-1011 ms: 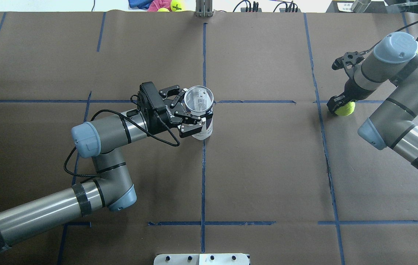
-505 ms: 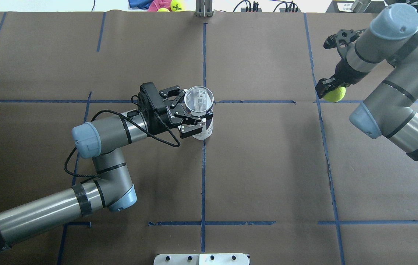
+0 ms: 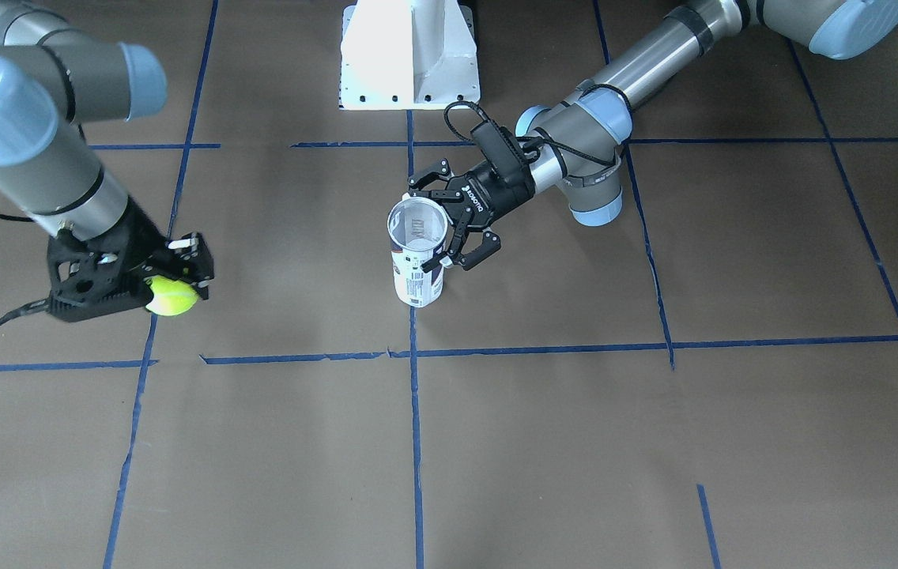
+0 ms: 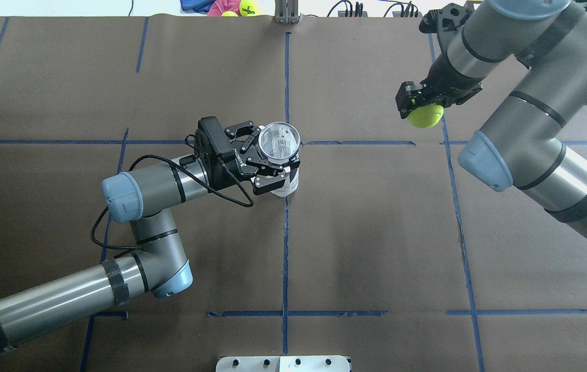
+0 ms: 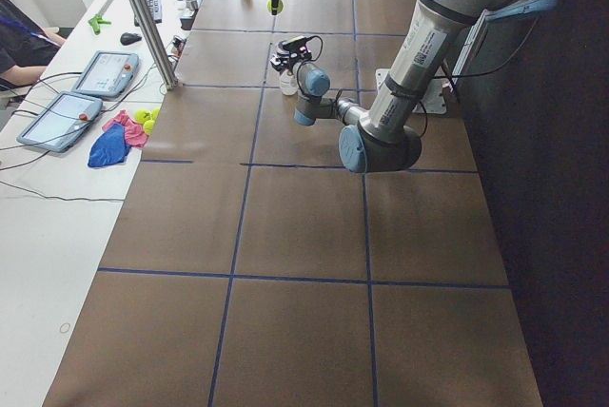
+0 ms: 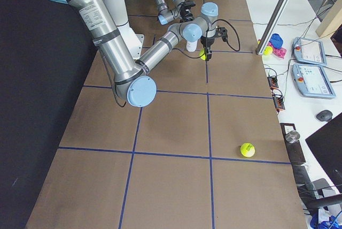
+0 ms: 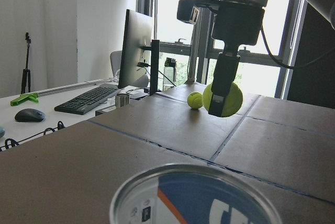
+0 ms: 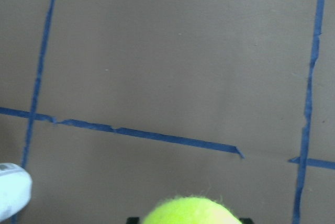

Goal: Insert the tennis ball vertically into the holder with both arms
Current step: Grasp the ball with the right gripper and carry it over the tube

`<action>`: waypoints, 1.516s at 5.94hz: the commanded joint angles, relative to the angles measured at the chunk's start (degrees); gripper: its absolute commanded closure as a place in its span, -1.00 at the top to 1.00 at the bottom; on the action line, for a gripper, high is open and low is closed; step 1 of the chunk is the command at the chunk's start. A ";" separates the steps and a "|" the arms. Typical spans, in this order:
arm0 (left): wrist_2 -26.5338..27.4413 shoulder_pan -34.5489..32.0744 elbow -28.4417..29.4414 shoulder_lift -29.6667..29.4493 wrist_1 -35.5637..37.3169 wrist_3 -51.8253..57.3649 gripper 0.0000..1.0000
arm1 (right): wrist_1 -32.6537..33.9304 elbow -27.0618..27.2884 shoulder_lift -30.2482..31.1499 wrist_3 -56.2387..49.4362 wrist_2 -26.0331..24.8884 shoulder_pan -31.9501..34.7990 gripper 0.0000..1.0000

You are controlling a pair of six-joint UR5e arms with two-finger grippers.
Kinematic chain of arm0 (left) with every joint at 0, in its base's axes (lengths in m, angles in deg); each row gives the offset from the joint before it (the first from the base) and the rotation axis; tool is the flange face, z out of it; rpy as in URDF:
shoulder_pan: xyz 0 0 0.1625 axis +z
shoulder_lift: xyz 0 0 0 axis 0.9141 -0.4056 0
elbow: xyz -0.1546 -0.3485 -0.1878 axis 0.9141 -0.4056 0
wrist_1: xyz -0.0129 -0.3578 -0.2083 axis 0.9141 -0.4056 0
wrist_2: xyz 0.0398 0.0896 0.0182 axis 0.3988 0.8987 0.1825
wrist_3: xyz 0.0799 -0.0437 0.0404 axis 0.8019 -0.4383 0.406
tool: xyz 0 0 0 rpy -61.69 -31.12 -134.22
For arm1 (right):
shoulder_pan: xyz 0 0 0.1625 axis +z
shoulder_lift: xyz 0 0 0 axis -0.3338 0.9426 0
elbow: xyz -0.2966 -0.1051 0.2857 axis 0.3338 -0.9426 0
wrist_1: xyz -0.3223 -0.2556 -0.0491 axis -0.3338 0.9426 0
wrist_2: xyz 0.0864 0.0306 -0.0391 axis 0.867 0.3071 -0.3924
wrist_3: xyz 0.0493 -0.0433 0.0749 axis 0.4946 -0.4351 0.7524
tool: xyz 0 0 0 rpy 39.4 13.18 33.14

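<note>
The holder (image 4: 287, 182), a clear can with a navy and white label, stands upright with its mouth open at the table's middle; it also shows in the front view (image 3: 417, 273). My left gripper (image 4: 272, 155) is shut on its upper part from the side. My right gripper (image 4: 420, 106) is shut on the tennis ball (image 4: 425, 115) and holds it in the air, to the right of the holder and a little farther back. In the left wrist view the ball (image 7: 222, 98) hangs beyond the can's rim (image 7: 193, 174). The right wrist view shows the ball's top (image 8: 191, 211) and the can at the left edge (image 8: 13, 198).
A second tennis ball (image 6: 246, 149) lies on the table at the far right end. More balls and cloths (image 4: 231, 6) lie beyond the far edge by a metal post (image 4: 287, 10). The white pedestal base (image 3: 409, 55) stands at the robot's side.
My right arm has lifted the tennis ball off the table and carried it left, toward the holder. The left arm and holder have not moved.
</note>
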 commanded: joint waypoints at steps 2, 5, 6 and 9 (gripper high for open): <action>-0.02 0.11 0.00 -0.18 0.52 0.02 0.78 | 12.14 1.74 -14.13 11.00 -3.14 -6.60 -0.79; -0.02 0.11 0.00 -0.18 0.97 0.02 0.78 | 12.24 -3.33 -22.40 20.78 -6.32 -12.16 -0.52; -0.02 0.11 -0.09 -0.18 0.97 0.02 0.78 | 12.15 -6.67 -24.95 23.14 -8.33 -13.39 -0.17; -0.02 0.11 0.00 -0.18 0.97 -0.07 0.78 | 12.15 -8.99 -25.41 22.29 -9.14 -13.58 0.21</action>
